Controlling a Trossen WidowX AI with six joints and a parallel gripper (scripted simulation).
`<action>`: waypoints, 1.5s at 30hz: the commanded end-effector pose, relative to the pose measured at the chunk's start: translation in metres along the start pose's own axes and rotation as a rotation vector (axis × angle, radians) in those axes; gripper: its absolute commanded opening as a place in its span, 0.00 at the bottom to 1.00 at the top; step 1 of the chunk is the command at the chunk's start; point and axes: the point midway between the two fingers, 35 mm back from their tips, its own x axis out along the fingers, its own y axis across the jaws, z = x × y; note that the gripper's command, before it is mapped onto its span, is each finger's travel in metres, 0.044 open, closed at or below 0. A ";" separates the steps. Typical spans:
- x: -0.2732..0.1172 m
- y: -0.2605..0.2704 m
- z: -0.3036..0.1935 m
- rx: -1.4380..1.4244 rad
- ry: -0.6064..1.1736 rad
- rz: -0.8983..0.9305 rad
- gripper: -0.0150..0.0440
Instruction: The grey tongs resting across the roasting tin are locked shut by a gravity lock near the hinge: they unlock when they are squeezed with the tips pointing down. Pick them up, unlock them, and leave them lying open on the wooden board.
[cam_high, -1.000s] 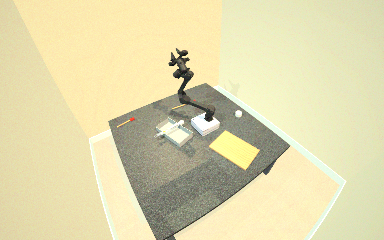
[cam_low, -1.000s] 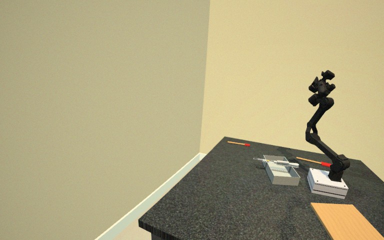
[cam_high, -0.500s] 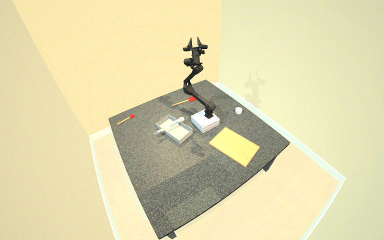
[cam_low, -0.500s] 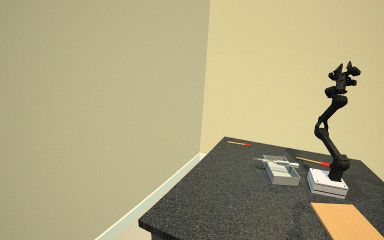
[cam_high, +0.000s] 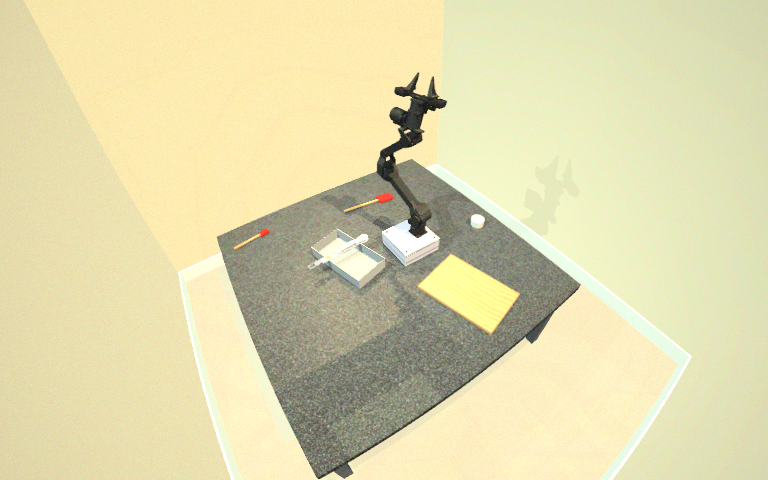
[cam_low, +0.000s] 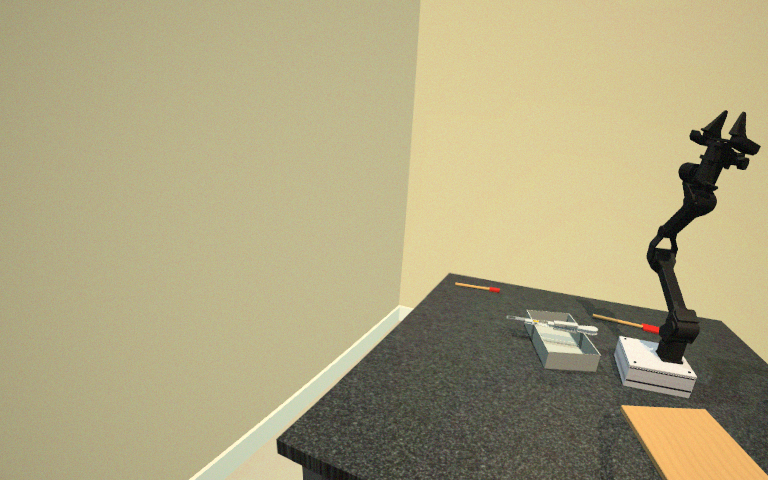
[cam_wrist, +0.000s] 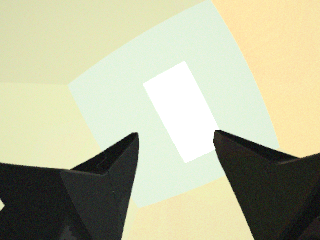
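In the exterior view, the wooden board (cam_high: 468, 293) (cam_low: 688, 438) lies flat at the lower right, with the arm's white base (cam_high: 407, 254) (cam_low: 656, 382) just beyond. Left of that base, the grey tongs (cam_high: 353, 243) (cam_low: 566, 326) rest across the roasting tin (cam_high: 370, 274) (cam_low: 572, 362): slim, pale, their arms lying close together, with a small yellow part along them and one end past the rim. The speckled dark tabletop (cam_high: 339, 339) (cam_low: 453, 407) also carries a larger red-headed spatula (cam_high: 384, 198) (cam_low: 650, 328) behind the tin and a smaller one (cam_high: 264, 232) (cam_low: 494, 289) farther left. Well above the table at the upper right, the gripper (cam_high: 425, 75) (cam_low: 734, 112) (cam_wrist: 176, 138) points upward, fingers apart with nothing between them. Plain pale yellow walls (cam_high: 283, 84) (cam_low: 566, 113) rise behind, with a light skirting board (cam_low: 305, 396) along the floor.
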 end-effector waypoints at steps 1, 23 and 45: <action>0.000 0.058 -0.031 0.002 0.123 0.142 0.69; -0.132 0.203 -0.243 -0.150 0.895 0.613 0.69; -0.392 0.116 -0.384 -0.345 1.869 0.616 0.69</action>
